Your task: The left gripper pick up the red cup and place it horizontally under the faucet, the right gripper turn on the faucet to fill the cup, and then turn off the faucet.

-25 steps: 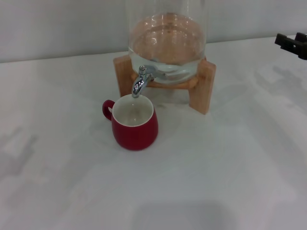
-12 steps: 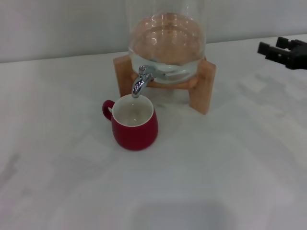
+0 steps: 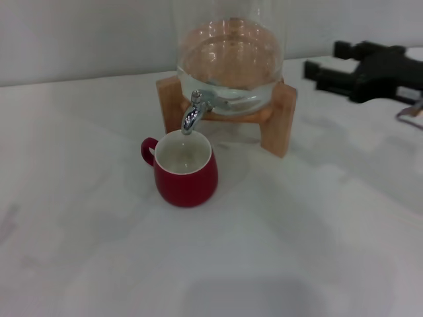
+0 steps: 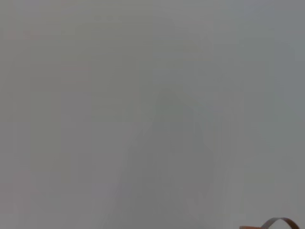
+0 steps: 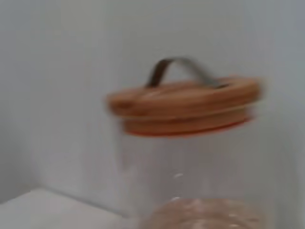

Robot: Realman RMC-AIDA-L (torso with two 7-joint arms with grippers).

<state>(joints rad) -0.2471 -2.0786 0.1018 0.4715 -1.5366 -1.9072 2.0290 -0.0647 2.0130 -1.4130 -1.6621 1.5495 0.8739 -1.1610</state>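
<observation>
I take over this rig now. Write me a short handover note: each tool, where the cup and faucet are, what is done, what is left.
Left tool: not in view; its wrist camera shows only a blank surface.
Right tool: black claw, prongs apart and empty, in the air to the right of the glass water jar, level with its belly.
Round-bellied dark red cup: upright on the white table, mouth right under the shiny chrome faucet spout.
Done: cup is placed.
Left: no stream shows and I cannot read the water level in the cup, so opening and closing the faucet seem still to do.
</observation>
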